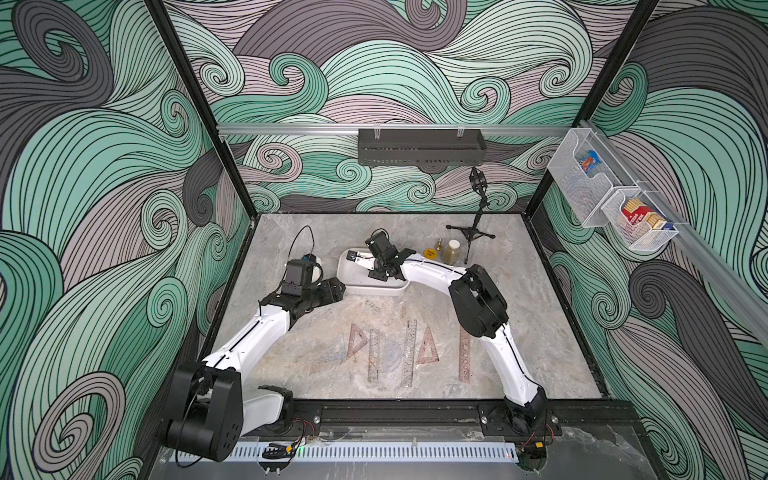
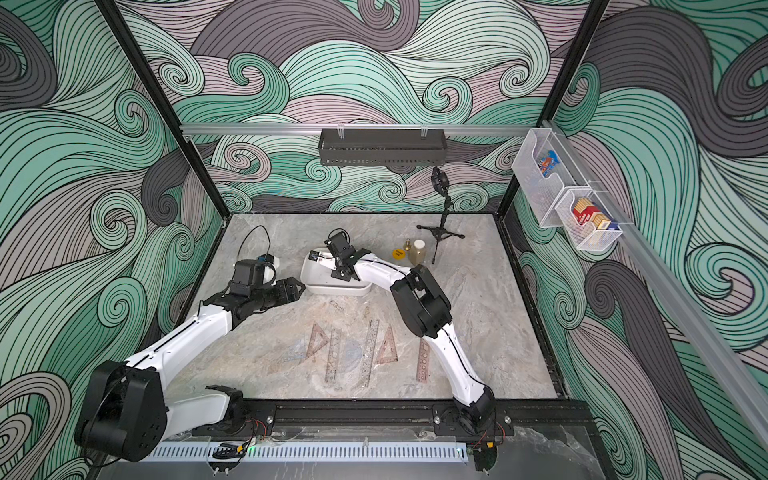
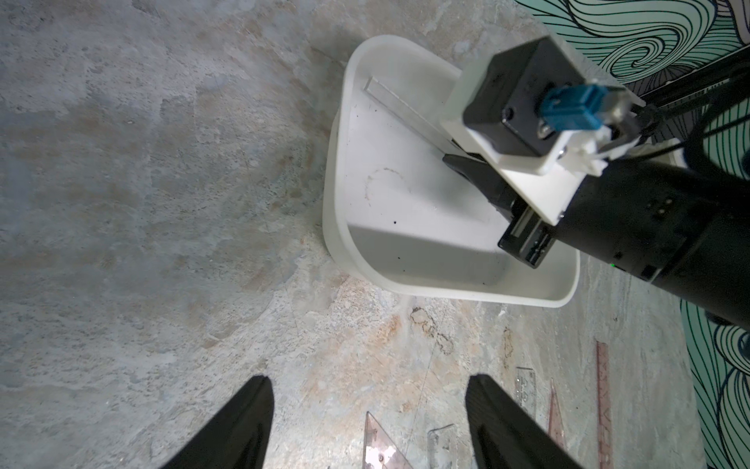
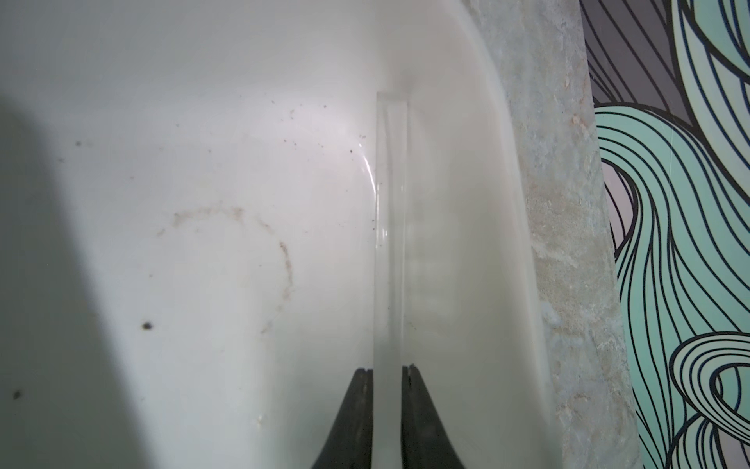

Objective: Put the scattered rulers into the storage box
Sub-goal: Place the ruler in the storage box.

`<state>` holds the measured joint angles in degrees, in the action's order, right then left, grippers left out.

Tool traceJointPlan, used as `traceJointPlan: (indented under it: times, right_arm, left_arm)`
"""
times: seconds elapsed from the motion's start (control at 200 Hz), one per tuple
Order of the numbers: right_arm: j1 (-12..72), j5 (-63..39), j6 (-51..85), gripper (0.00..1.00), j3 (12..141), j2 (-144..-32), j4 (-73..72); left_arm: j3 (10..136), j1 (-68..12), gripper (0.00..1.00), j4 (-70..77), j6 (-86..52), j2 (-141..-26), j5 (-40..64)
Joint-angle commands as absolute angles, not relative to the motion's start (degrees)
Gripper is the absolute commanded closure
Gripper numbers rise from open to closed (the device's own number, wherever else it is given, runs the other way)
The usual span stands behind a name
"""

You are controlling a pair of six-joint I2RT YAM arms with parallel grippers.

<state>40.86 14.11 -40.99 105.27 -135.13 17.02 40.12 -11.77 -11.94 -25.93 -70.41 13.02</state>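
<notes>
Storage box point(image 1: 365, 289): right end effector point(image 4: 387, 371) pinches clear ruler point(image 4: 390, 243) inside, left end effector point(image 3: 367, 379) spread beside, bottle point(image 1: 451, 252) behind.

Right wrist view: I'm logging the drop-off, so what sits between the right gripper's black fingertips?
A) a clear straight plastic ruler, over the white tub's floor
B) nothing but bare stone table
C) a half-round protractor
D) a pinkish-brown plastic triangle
A: the clear straight plastic ruler runs out from between the fingertips of the right gripper, above the floor of the white rounded plastic storage box.

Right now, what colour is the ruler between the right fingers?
Clear and colourless; the ruler shows best in the right wrist view.
</notes>
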Motion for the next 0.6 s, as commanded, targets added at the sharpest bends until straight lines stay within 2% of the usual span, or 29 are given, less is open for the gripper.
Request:
traceJointPlan:
  times: [0.0,0.24,0.345,0.475,0.595]
  right_arm:
    - [40.96,14.53,-40.83,0.81,106.92,-135.57,15.67]
    - [41.13,10.89,-38.3,0.73,108.74,-132.73,15.71]
    - [41.46,11.07,-35.15,0.72,108.29,-129.65,15.73]
    - [42.09,9.93,-22.15,0.72,102.67,-121.6,15.78]
    - [42.6,5.87,-7.07,0.74,91.68,-113.0,15.42]
  left_arm:
    - [41.63,-11.48,0.21,-12.89,-25.24,-70.09,12.13]
    - [41.51,-11.42,0.21,-12.66,-25.4,-70.13,12.5]
    - [41.52,-11.43,0.21,-12.69,-25.52,-70.07,12.66]
    - [41.74,-11.43,0.21,-12.57,-25.84,-70.38,13.67]
    - [41.58,-11.43,0.21,-11.67,-25.97,-70.4,16.99]
